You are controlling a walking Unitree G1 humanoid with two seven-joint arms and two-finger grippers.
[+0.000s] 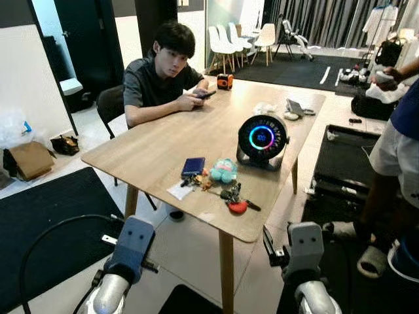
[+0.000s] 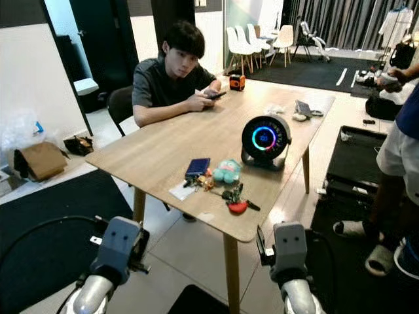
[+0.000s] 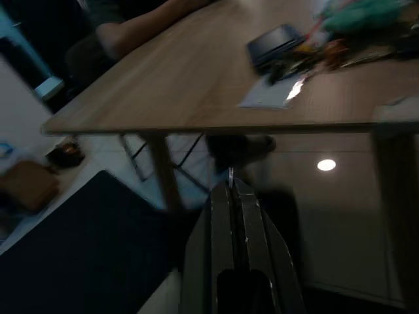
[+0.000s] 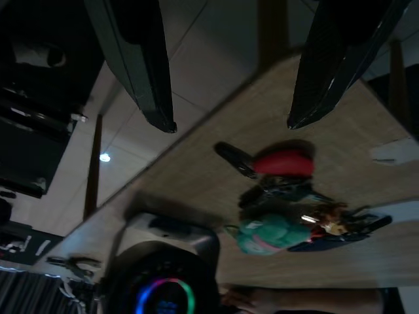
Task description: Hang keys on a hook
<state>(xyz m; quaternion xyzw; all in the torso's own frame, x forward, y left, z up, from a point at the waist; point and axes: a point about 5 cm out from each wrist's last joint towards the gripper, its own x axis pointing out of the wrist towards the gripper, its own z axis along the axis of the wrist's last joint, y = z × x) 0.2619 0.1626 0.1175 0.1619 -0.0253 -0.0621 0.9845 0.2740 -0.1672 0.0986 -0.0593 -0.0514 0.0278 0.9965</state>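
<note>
A bunch of keys (image 1: 231,195) with a red tag (image 1: 237,207) lies near the front edge of the wooden table (image 1: 163,147). Beside it are a teal plush charm (image 1: 223,170) and a dark blue wallet (image 1: 193,165). In the right wrist view the same keys (image 4: 278,193) and red tag (image 4: 283,162) lie ahead of my right gripper (image 4: 232,123). That gripper is open, short of the table's edge and holds nothing. My left gripper (image 3: 230,184) is shut and empty, in front of the table, a little above the level of its top.
A round black device with a glowing colour ring (image 1: 262,139) stands behind the keys. A seated person (image 1: 163,72) holds a phone at the table's far left. Another person (image 1: 393,150) stands at the right by a black case (image 1: 347,163). White chairs (image 1: 229,39) stand at the back.
</note>
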